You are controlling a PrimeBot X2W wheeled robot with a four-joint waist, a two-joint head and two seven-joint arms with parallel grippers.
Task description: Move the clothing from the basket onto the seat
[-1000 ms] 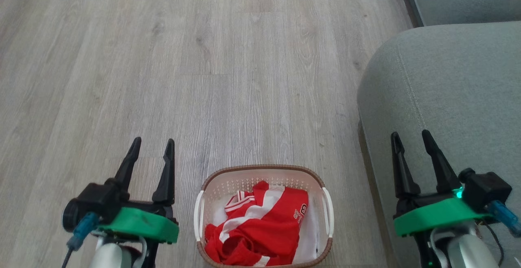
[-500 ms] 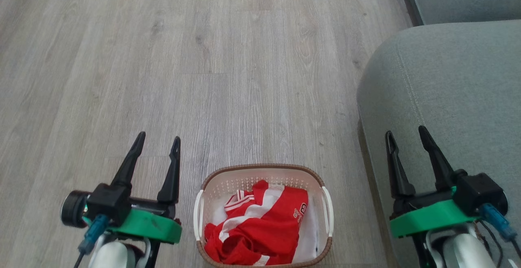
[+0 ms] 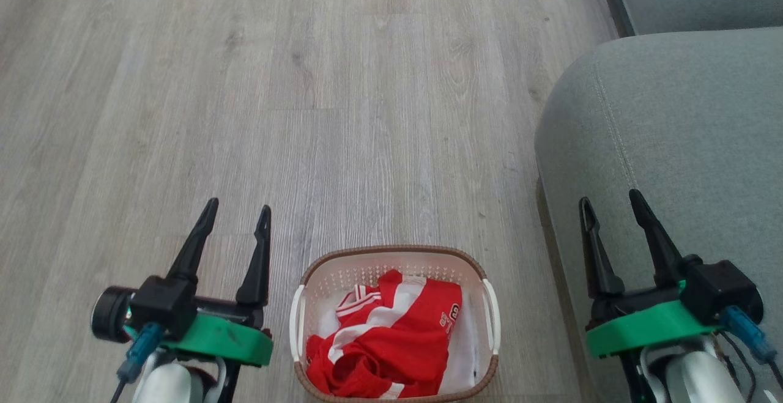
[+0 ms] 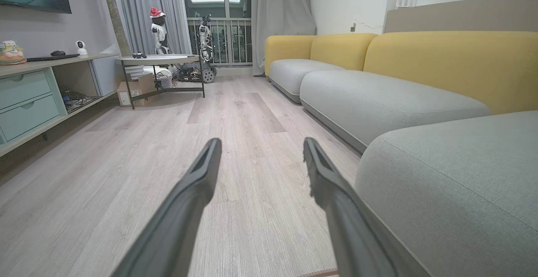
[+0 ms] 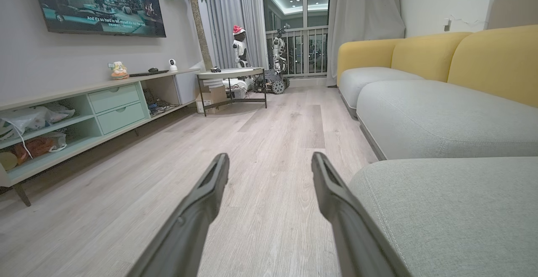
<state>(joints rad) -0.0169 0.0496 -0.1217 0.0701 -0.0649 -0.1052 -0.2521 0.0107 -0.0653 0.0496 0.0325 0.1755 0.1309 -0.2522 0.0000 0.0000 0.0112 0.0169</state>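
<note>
Clothing [image 3: 385, 345] lies bunched in the basket [image 3: 391, 249] at 6 o'clock; left gripper [image 3: 237, 208] and right gripper [image 3: 610, 197] fingers apart. Pinch deep and you may drag the basket.

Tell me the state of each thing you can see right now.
clothing, crumpled inside the basket
basket, upright on the floor, holding the clothing
seat, no clothing on its visible part
left gripper, open, holding nothing
right gripper, open, holding nothing
</note>
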